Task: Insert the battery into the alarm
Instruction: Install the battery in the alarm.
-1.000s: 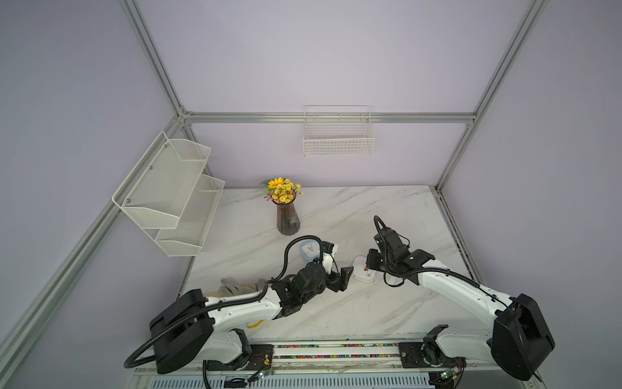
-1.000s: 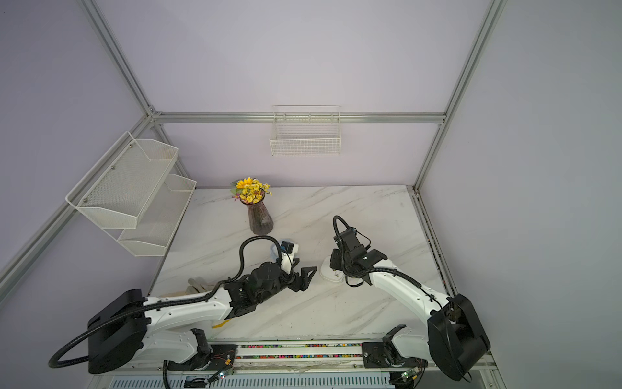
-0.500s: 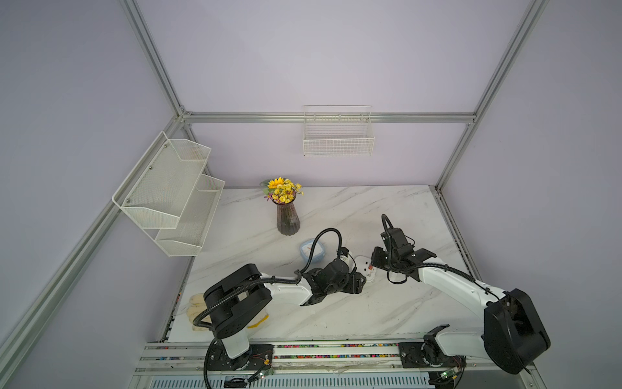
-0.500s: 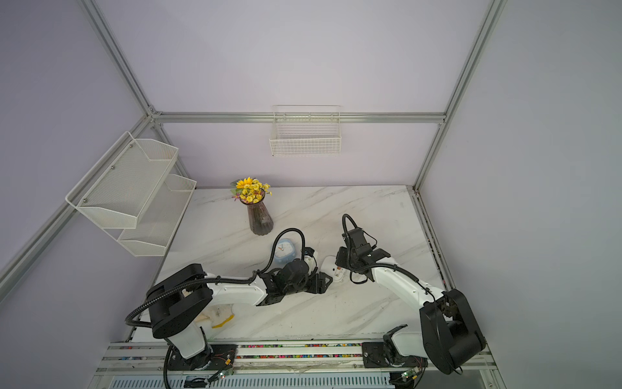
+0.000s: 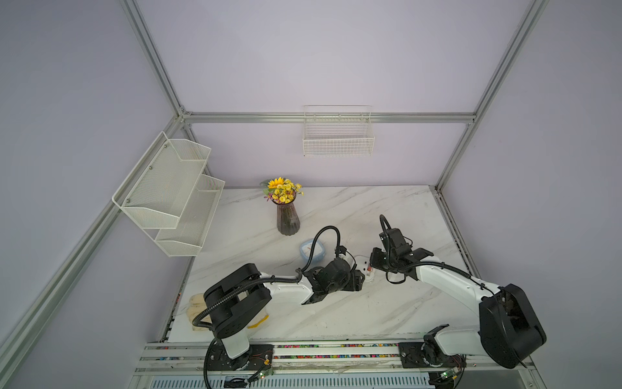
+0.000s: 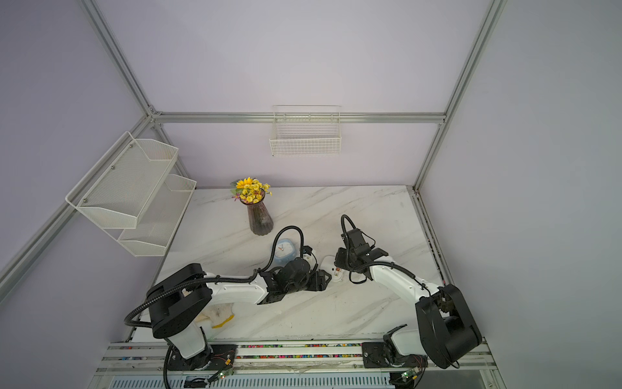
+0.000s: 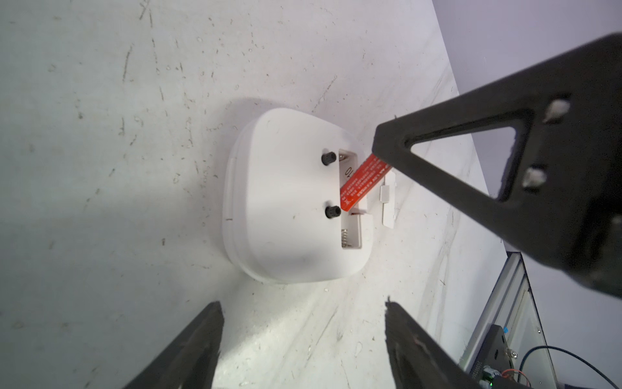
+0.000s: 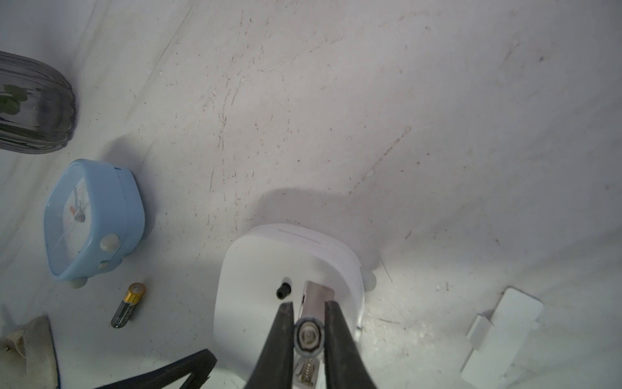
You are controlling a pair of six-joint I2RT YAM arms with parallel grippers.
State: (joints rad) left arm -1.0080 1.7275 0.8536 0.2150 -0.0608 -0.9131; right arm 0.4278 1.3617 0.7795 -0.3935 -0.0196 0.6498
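Red battery (image 7: 363, 182) in right pincer (image 8: 308, 304) (over alarm (image 7: 286, 208))

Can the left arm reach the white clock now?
Probably yes. The left gripper is open with only bare table before the white clock; the right gripper holds the battery at its compartment.

In the lower middle of the frame, the right gripper (image 8: 309, 311) pinches a battery (image 8: 309, 336), seen end-on, over the open compartment of the white alarm (image 8: 255, 269). A blue clock (image 8: 94, 219) and a loose battery (image 8: 128, 304) lie at the left. A detached cover (image 8: 505, 330) lies at the lower right.
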